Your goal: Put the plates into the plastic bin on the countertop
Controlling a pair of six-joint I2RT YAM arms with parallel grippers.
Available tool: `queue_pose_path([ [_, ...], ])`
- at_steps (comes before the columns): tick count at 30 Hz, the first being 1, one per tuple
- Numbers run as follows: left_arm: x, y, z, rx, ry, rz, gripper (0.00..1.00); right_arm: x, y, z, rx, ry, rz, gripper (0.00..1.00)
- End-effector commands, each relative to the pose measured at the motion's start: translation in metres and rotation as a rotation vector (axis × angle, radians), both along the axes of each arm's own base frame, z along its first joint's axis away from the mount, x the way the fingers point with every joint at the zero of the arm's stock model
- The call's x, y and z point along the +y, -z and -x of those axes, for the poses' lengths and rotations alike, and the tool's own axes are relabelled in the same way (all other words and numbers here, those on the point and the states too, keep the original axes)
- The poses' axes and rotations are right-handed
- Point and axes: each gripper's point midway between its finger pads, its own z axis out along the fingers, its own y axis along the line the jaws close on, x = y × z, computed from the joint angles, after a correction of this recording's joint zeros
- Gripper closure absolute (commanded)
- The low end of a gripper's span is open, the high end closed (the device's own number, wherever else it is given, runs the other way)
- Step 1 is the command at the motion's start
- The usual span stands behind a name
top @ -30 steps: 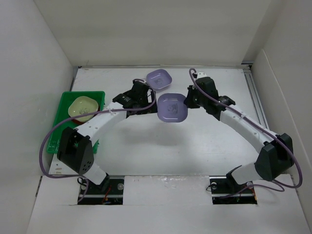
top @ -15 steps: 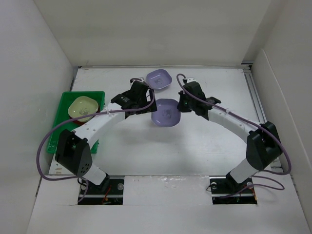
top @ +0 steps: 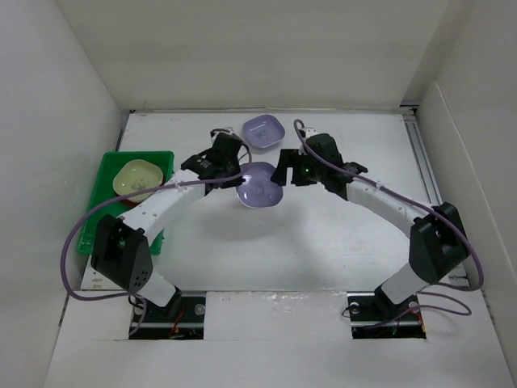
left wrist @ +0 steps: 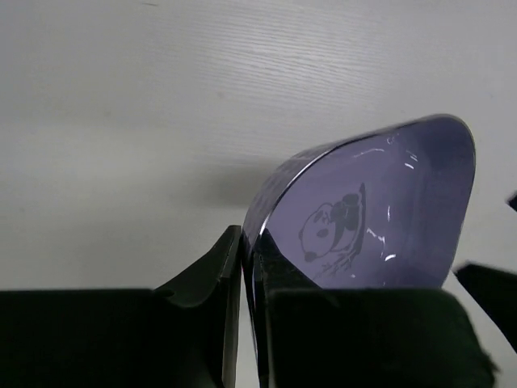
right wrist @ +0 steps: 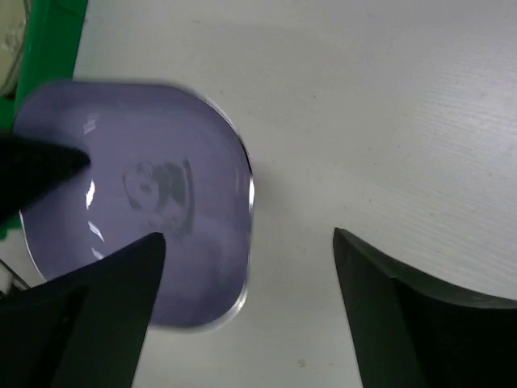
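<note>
One lilac dish (top: 258, 186), rim in L gripper (left wrist: 246, 267) pinch; R gripper (right wrist: 246, 242) agape alongside; roomy countertop (top: 323, 238) around.

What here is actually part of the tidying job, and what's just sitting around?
Part of the job: lilac dish held by the left gripper; right gripper, open beside it; second lilac dish on the countertop; pale dish in the green bin.
Just there: purple cables, white walls.
</note>
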Motion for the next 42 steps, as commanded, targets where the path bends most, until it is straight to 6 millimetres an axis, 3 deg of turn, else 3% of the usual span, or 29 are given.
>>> queue_pose_path([
  [1,0.053,-0.021,-0.021,-0.046,-0.172,-0.063,1.00,-0.004,-0.039,-0.007,-0.111,0.018,-0.075,0.03],
  [3,0.097,-0.035,-0.036,-0.068,-0.306,-0.051,1.00,-0.023,-0.033,-0.013,-0.106,0.075,-0.052,0.00],
  [4,0.114,-0.040,-0.039,-0.076,-0.348,-0.037,1.00,-0.024,-0.033,-0.011,-0.106,0.075,-0.052,0.00],
  [5,0.153,-0.049,-0.045,-0.098,-0.464,-0.021,1.00,-0.032,-0.024,-0.011,-0.083,0.090,-0.037,0.00],
  [8,0.214,-0.060,-0.051,-0.128,-0.636,0.035,1.00,-0.036,-0.015,-0.005,-0.066,0.075,-0.029,0.00],
  [9,0.254,-0.056,-0.048,-0.118,-0.730,0.056,1.00,-0.035,-0.015,-0.004,-0.069,0.061,-0.026,0.00],
  [11,0.286,-0.050,-0.050,-0.119,-0.798,0.092,1.00,-0.038,-0.004,0.000,-0.048,0.061,-0.014,0.00],
  [12,0.311,-0.036,-0.048,-0.082,-0.864,0.106,1.00,-0.037,0.000,0.004,-0.034,0.051,-0.014,0.00],
  [16,0.354,-0.020,-0.046,-0.041,-1.007,0.135,1.00,-0.039,0.006,0.001,-0.041,0.039,-0.005,0.00],
  [19,0.375,-0.001,-0.042,-0.024,-1.088,0.173,1.00,-0.045,0.017,-0.003,-0.009,0.032,-0.005,0.00],
  [24,0.391,0.016,-0.042,0.013,-1.143,0.186,1.00,-0.048,0.021,-0.006,-0.001,0.030,-0.020,0.00],
  [25,0.393,0.016,-0.041,0.014,-1.145,0.196,0.94,-0.047,0.019,-0.007,-0.009,0.030,-0.024,0.00],
  [26,0.393,0.011,-0.041,0.001,-1.151,0.203,0.71,-0.047,0.019,-0.007,-0.009,0.030,-0.024,0.00],
  [29,0.390,-0.008,-0.034,-0.051,-1.152,0.200,0.36,-0.046,0.020,-0.012,-0.016,0.046,-0.033,0.00],
  [30,0.391,-0.019,-0.034,-0.085,-1.149,0.203,0.07,-0.048,0.020,-0.013,-0.018,0.055,-0.027,0.00],
  [31,0.387,-0.024,-0.032,-0.099,-1.133,0.206,0.00,-0.046,0.019,-0.017,-0.023,0.073,-0.023,0.00],
  [32,0.386,-0.029,-0.028,-0.112,-1.125,0.200,0.00,-0.045,0.012,-0.025,-0.043,0.087,-0.022,0.00],
  [34,0.374,-0.055,-0.027,-0.187,-1.067,0.179,0.00,-0.047,0.017,-0.041,-0.037,0.144,-0.005,0.00],
  [35,0.367,-0.068,-0.024,-0.226,-1.045,0.163,0.00,-0.045,0.004,-0.056,-0.065,0.174,-0.015,0.00],
  [36,0.360,-0.068,-0.023,-0.227,-1.018,0.153,0.00,-0.044,0.019,-0.068,-0.033,0.216,-0.005,0.00],
  [38,0.338,-0.071,-0.027,-0.246,-0.935,0.168,0.00,-0.050,0.023,-0.095,-0.038,0.307,0.010,0.00],
  [39,0.329,-0.072,-0.026,-0.259,-0.909,0.179,0.00,-0.046,0.012,-0.111,-0.041,0.335,-0.001,0.00],
  [40,0.323,-0.078,-0.029,-0.279,-0.888,0.183,0.00,-0.047,0.037,-0.124,0.019,0.375,0.016,0.00],
  [41,0.306,-0.077,-0.034,-0.272,-0.825,0.169,0.00,-0.045,0.041,-0.132,0.032,0.393,0.023,0.00],
  [42,0.298,-0.080,-0.035,-0.279,-0.803,0.173,0.00,-0.041,0.027,-0.148,0.015,0.417,0.009,0.00],
])
